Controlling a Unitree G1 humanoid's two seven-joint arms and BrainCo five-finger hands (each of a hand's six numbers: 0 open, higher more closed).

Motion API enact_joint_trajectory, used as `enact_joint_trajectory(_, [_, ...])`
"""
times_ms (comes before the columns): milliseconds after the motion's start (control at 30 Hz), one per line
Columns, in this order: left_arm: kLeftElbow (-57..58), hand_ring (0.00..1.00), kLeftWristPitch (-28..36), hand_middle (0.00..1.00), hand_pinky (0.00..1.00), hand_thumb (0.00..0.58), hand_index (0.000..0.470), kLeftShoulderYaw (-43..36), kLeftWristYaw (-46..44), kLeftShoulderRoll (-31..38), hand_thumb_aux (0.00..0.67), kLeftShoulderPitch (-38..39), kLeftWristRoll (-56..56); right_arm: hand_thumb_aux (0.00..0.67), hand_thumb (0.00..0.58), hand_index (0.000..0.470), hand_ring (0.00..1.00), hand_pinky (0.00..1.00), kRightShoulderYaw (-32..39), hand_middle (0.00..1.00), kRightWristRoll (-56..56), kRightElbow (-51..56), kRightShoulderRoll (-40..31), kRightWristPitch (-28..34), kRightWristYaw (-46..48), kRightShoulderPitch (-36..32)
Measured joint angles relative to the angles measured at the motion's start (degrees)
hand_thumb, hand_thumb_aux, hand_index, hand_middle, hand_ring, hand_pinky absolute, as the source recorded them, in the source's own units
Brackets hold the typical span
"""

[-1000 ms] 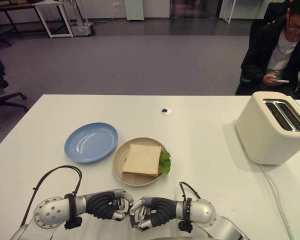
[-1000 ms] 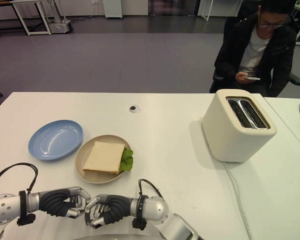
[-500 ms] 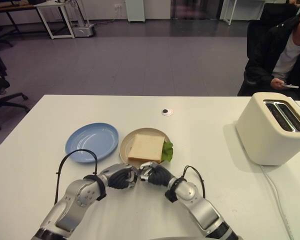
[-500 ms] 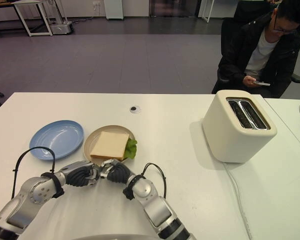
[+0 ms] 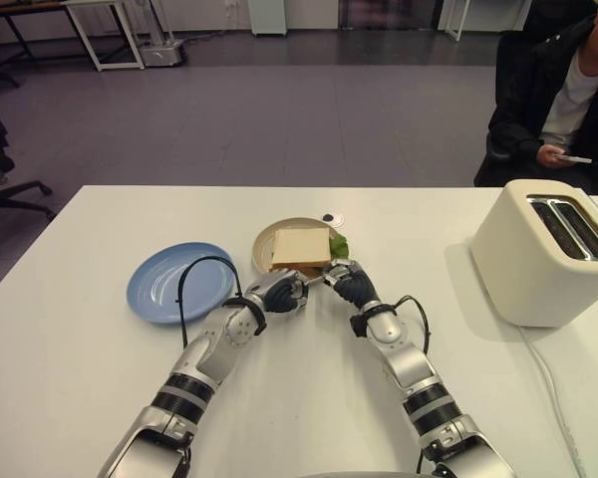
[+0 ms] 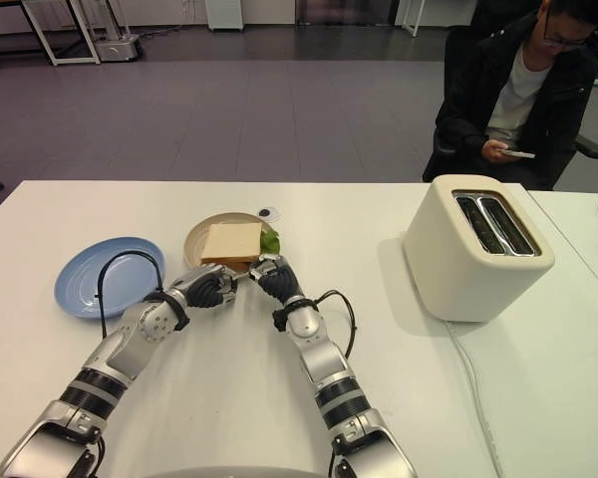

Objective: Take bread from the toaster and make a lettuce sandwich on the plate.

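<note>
A beige plate (image 5: 262, 245) sits mid-table and carries a slice of bread (image 5: 301, 245) lying over green lettuce (image 5: 339, 245) that pokes out on the right. My left hand (image 5: 277, 292) and right hand (image 5: 344, 282) are side by side at the plate's near rim, fingers curled, knuckles against the rim. I cannot tell whether either one grips it. The cream toaster (image 5: 543, 254) stands at the right side of the table, and both its slots look dark.
A blue plate (image 5: 174, 282) with nothing on it lies left of the beige one. Just behind the beige plate a small white disc with a black centre (image 5: 329, 218) sits in the tabletop. The toaster's white cable (image 6: 468, 378) trails toward the near right edge.
Both hands have travelled forward from the table's near edge, staying curled. The beige plate with the sandwich has slid away from me, toward the small disc.
</note>
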Motion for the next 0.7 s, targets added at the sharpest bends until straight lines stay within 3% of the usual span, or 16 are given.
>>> enact_joint_trajectory(33, [-1.2,0.86,-0.3,0.86,0.86,0.468,0.264,0.9,0.0,-0.1,0.376,0.6,-1.5,0.0,0.0,0.0,0.98,0.98,-0.1,0.98,0.1,-2.2,-0.3,-0.6,0.6,0.9])
enact_joint_trajectory(67, [-4.5,0.51,-0.4,0.51,0.51,0.0,0.0,2.9,-0.3,-0.6,0.0,2.7,-5.2,0.0,0.0,0.0,0.65,0.65,-0.5,0.65,1.0,-7.0,-0.9,-2.0,1.9,3.3])
enact_joint_trajectory(100, [-7.8,0.34,-0.4,0.34,0.34,0.0,0.0,4.8,-0.6,-1.5,0.0,4.7,-9.1,0.0,0.0,0.0,0.15,0.15,-1.1,0.15,2.1,-11.8,-1.4,-3.1,3.0,5.9])
enact_joint_trajectory(133, [-10.9,0.11,-0.5,0.11,0.11,0.0,0.0,6.5,-0.7,-2.6,0.0,6.5,-12.4,0.0,0.0,0.0,0.0,0.0,-2.1,0.0,3.1,-16.0,-2.3,-3.9,3.9,8.0])
enact_joint_trajectory(167, [-14.5,0.0,-0.7,0.0,0.0,0.0,0.0,8.3,-0.7,-3.7,0.0,8.3,-16.1,0.0,0.0,0.0,0.0,0.0,-4.2,0.0,4.7,-20.4,-3.2,-4.6,4.6,10.1])
enact_joint_trajectory(400, [-33.6,0.0,4.6,0.0,0.0,0.0,0.0,21.5,3.3,-11.9,0.0,14.8,-38.2,0.0,0.0,0.0,0.0,0.0,-22.6,0.0,11.1,-35.0,-10.3,-6.4,4.1,16.6])
enact_joint_trajectory(467, [-35.1,0.0,7.0,0.0,0.0,0.0,0.0,23.7,4.0,-13.0,0.0,17.0,-41.2,0.0,0.0,0.0,0.0,0.0,-23.8,0.0,11.1,-35.3,-11.5,-7.5,5.1,19.8])
enact_joint_trajectory(567, [-36.8,0.0,8.4,0.0,0.0,0.0,0.0,24.4,4.3,-13.9,0.0,20.7,-42.9,0.0,0.0,0.0,0.0,0.0,-25.0,0.0,11.9,-34.6,-11.3,-14.6,6.9,24.3])
enact_joint_trajectory(700, [-38.8,0.0,9.6,0.0,0.0,0.0,0.0,22.4,2.9,-14.6,0.0,26.8,-42.9,0.0,0.0,0.0,0.0,0.0,-24.6,0.0,14.5,-33.9,-11.6,-16.8,11.5,32.5])
